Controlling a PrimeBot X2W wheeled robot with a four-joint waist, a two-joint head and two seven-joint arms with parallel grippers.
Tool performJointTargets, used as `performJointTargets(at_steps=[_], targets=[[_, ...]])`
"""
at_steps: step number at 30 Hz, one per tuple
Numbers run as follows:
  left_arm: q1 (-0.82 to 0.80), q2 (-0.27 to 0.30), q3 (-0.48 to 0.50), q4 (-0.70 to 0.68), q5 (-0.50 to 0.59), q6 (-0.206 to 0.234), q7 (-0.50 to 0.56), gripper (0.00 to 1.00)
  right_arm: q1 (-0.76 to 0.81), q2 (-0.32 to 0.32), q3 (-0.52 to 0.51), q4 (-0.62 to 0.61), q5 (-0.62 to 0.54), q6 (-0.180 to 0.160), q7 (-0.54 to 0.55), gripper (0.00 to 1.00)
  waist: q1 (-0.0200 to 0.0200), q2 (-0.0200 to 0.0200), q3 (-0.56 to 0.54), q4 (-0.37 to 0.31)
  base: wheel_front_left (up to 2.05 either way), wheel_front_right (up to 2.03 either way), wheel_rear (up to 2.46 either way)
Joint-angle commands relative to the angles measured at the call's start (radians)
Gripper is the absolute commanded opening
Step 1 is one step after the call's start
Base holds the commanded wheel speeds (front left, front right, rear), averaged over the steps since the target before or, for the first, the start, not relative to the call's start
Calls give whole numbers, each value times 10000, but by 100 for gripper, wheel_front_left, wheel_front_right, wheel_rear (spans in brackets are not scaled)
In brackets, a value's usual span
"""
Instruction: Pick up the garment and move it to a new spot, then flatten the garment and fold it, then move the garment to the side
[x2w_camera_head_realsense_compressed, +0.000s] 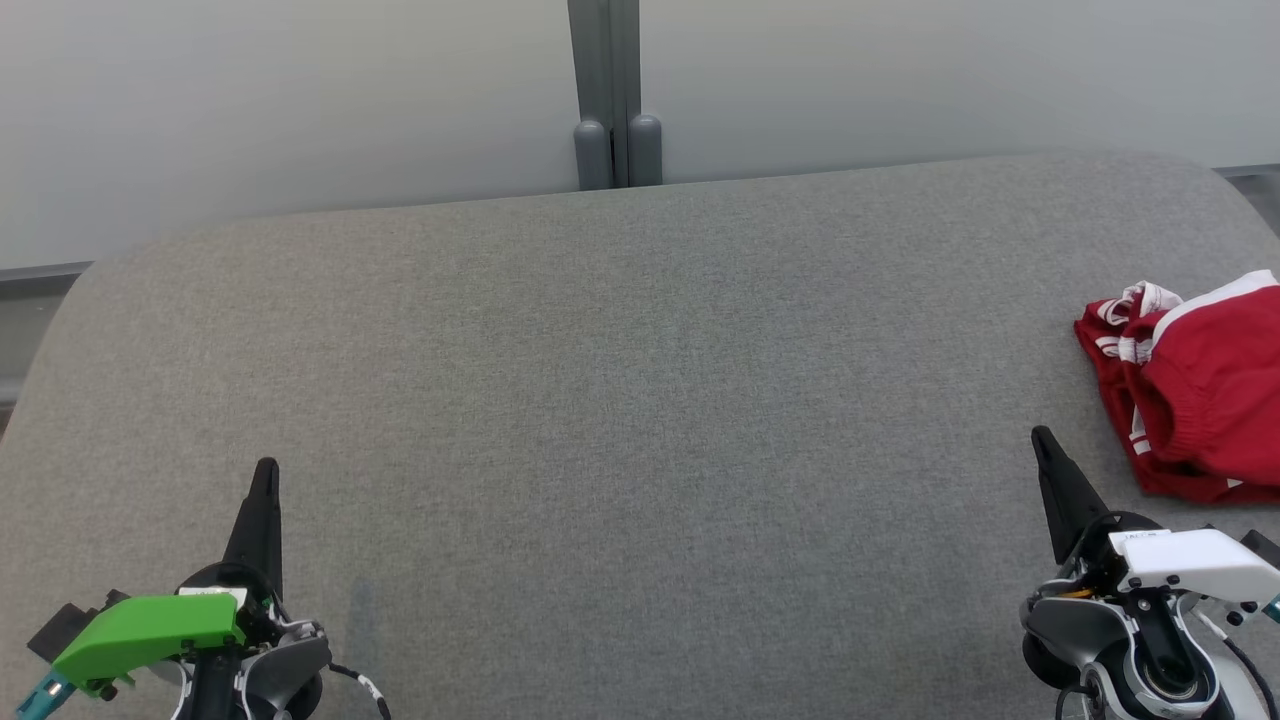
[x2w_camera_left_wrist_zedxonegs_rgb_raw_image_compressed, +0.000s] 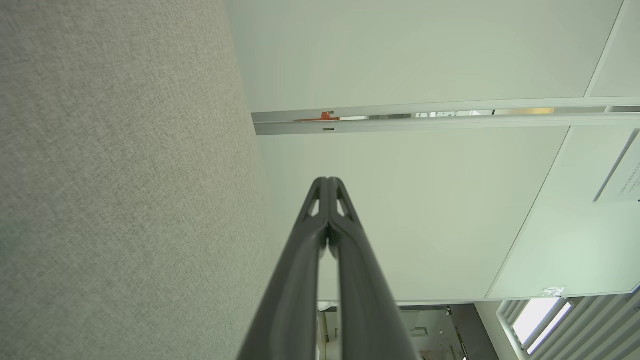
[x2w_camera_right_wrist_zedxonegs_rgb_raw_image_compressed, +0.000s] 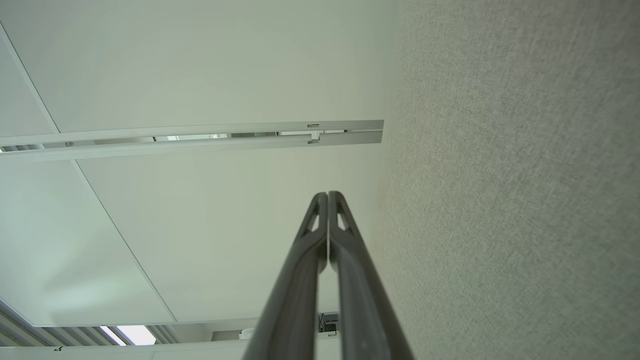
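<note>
The left gripper (x2w_camera_head_realsense_compressed: 264, 478) sat low over the grey fabric table (x2w_camera_head_realsense_compressed: 620, 420), its two dark fingers pressed together tip to tip and gripping nothing, as its own wrist view (x2w_camera_left_wrist_zedxonegs_rgb_raw_image_compressed: 327, 183) also showed. The right gripper (x2w_camera_head_realsense_compressed: 1045, 442) was likewise pinched closed and empty (x2w_camera_right_wrist_zedxonegs_rgb_raw_image_compressed: 327, 196). Just beyond the right gripper and off to its right, apart from its fingers, lay the folded red garment (x2w_camera_head_realsense_compressed: 1195, 400) with white trim. Farther on stood a pale wall panel (x2w_camera_head_realsense_compressed: 300, 100) and a grey post (x2w_camera_head_realsense_compressed: 613, 100).

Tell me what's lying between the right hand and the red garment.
Nothing: head view shows bare grey fabric surface between the right hand and red garment.
</note>
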Motion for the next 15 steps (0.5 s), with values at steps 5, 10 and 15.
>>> performJointTargets(at_steps=[5,10,15], targets=[[-113,65,27,-21,-28,-57,46,0,-50,-8,-15,-56,67,4,29,0,0,0,0,0,0,0,0],[-112,65,27,-21,-28,-57,46,0,-50,-8,-15,-56,67,4,29,0,0,0,0,0,0,0,0],[-112,66,27,-21,-28,-57,46,0,-50,-8,-15,-56,67,4,29,0,0,0,0,0,0,0,0]])
